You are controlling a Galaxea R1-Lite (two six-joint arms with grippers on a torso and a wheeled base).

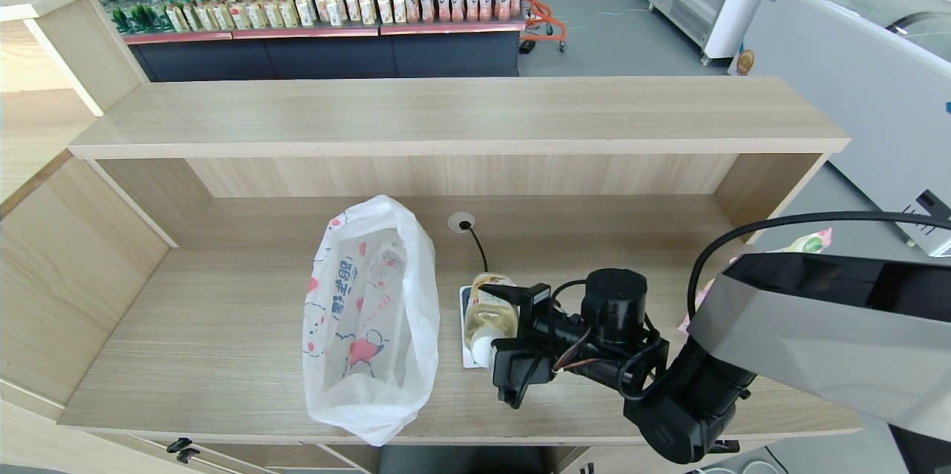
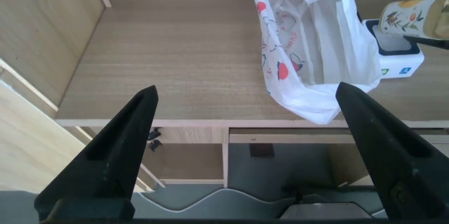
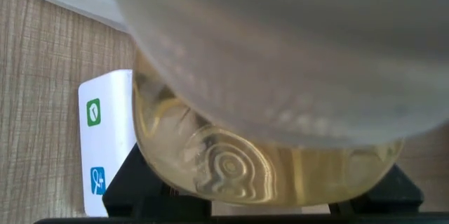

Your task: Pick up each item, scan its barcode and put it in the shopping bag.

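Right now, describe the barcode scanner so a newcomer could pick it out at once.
On the wooden counter, look just right of the white shopping bag. The scanner is the flat white box under the bottle, the only thing trailing a black cable.

Glossy, seemingly plastic bottle (image 1: 487,316); wood counter (image 1: 223,325)

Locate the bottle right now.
Head view, robot's right of centre: the bottle is held on its side in the right gripper, over the white scanner on the counter, just right of the shopping bag.
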